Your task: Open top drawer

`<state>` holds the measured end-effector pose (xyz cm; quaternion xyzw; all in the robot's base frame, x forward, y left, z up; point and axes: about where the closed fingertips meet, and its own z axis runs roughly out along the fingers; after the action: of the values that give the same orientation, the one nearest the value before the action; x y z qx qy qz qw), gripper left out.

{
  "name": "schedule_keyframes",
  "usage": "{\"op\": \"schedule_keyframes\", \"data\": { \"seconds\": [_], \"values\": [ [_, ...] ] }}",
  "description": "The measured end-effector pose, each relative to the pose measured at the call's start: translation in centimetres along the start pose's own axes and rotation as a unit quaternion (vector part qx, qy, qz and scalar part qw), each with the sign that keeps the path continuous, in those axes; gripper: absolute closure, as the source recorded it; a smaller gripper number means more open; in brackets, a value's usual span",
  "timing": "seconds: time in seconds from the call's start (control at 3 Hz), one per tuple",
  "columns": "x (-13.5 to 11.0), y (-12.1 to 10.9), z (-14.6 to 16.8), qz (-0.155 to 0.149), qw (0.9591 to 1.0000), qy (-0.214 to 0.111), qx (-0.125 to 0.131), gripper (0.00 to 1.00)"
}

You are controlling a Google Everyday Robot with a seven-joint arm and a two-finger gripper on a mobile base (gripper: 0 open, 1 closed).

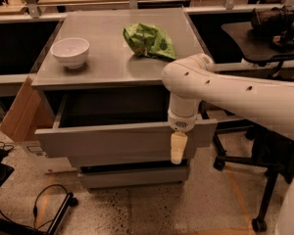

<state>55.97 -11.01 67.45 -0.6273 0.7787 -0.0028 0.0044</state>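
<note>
My gripper (178, 148) hangs at the front of the pulled-out top drawer (112, 140), right of centre. I have open room above the drawer's box (my own arm (235, 94) crosses its right end). A cardboard box (18, 112) crowds the left side; an office chair (264, 180) stands close on the right.

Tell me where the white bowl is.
The white bowl sits on the left of the cabinet top, left of the green bag; the tool hangs at the front of the open top drawer.
</note>
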Motion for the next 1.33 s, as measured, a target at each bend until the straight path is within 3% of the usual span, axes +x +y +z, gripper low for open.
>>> {"op": "schedule_keyframes", "data": {
  "seconds": [0.33, 0.67, 1.0, 1.33],
  "values": [
    [0.0, 1.0, 0.9, 0.003, 0.9998, 0.001, -0.021, 0.4],
    [0.0, 1.0, 0.4, 0.003, 0.9998, 0.001, -0.021, 0.69],
    [0.0, 1.0, 0.2, 0.003, 0.9998, 0.001, -0.021, 0.92],
    [0.0, 1.0, -0.2, 0.003, 0.9998, 0.001, -0.021, 1.0]
  ]
}}
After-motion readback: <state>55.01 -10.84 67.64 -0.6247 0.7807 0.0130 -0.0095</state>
